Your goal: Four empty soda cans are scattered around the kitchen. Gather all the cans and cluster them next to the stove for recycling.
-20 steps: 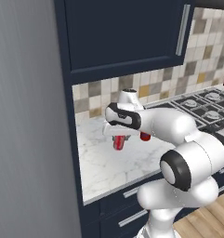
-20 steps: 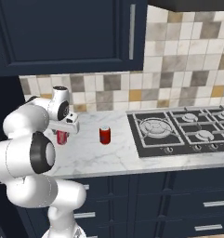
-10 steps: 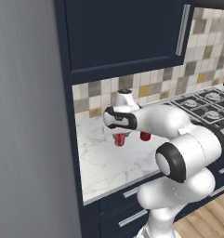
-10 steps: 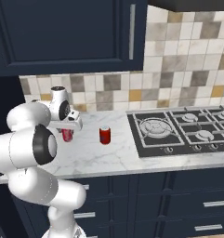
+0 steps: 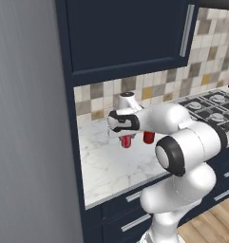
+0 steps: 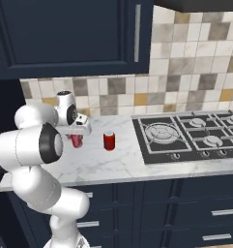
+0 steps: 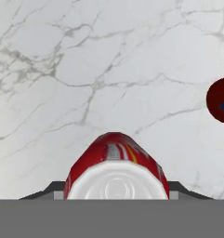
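The gripper [image 6: 77, 137] is clamped on a red soda can [image 6: 77, 141], held upright with its long axis vertical, just above the marble countertop [image 6: 113, 164]. In the hand view the can's silvery top [image 7: 117, 186] sits between the fingers, bare marble beyond it. The stove [image 6: 190, 138] lies to the right, and a second red can [image 6: 109, 141] stands between the held can and the stove's left edge. Open marble beside that standing can leaves room to set this one down; the carry probably needs only to clear it.
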Available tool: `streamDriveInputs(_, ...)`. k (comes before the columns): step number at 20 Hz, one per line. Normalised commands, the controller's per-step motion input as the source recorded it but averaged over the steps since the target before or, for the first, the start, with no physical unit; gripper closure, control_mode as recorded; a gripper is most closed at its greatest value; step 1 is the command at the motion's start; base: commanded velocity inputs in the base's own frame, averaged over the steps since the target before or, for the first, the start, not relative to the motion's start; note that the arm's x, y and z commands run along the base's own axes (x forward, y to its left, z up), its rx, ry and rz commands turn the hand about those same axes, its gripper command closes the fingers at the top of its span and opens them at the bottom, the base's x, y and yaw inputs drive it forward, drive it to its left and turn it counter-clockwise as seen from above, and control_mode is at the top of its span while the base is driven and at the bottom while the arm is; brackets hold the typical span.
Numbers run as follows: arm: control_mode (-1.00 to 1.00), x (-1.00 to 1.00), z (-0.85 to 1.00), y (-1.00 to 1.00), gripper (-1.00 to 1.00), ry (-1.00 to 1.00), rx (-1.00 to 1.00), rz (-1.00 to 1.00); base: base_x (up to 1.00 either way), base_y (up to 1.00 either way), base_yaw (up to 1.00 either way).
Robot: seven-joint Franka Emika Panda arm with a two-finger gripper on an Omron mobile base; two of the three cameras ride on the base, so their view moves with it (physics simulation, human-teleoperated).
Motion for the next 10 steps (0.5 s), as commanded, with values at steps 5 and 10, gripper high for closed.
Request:
streamDriveInputs(5, -1.0, 0.1, -0.17, -0.24, 1.0, -0.1, 0.0, 0.0, 0.0, 0.0, 0.0)
streamDriveInputs(10, -1.0, 0.11, -0.17, -0.22, 1.0, -0.11, 0.0, 0.0, 0.0, 0.0, 0.0)
